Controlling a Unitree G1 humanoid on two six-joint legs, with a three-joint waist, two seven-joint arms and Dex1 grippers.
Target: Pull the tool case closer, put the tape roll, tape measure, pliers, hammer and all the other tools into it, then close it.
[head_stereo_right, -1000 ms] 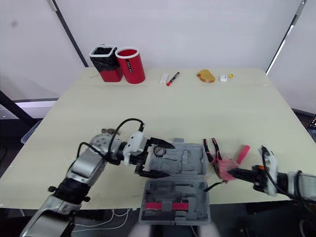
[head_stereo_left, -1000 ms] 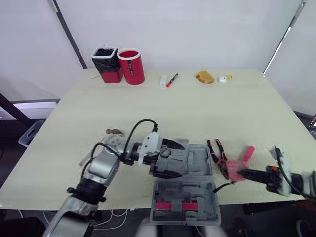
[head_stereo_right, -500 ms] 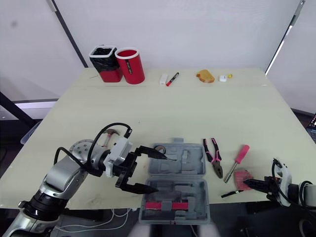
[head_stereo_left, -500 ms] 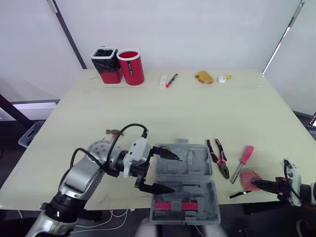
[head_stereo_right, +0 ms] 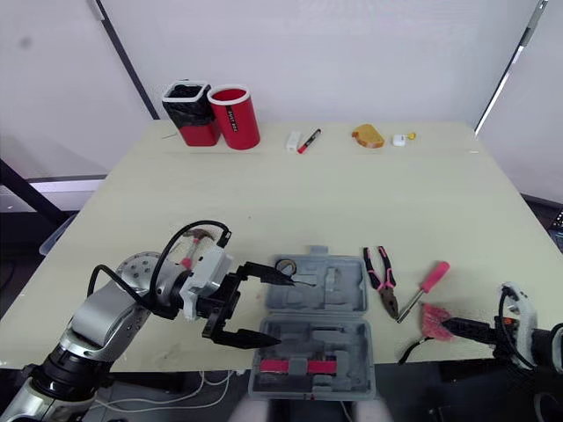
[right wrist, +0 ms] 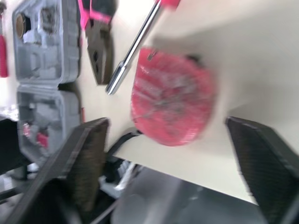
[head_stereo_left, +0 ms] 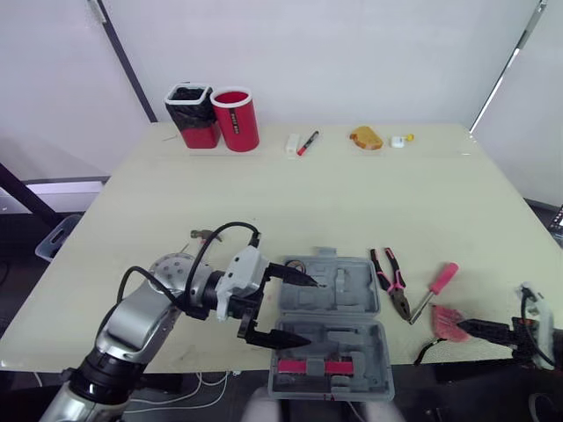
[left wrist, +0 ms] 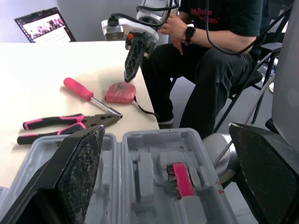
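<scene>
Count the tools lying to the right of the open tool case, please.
3: the pliers beside the tool case, the screwdriver beyond them, the tape measure farthest right. None seems hidden.

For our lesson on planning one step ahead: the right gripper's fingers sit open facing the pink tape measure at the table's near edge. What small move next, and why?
Probably ease the right gripper forward and close on the tape measure: its fingers are open, the measure lies just ahead between them, not yet in the tool case.
</scene>
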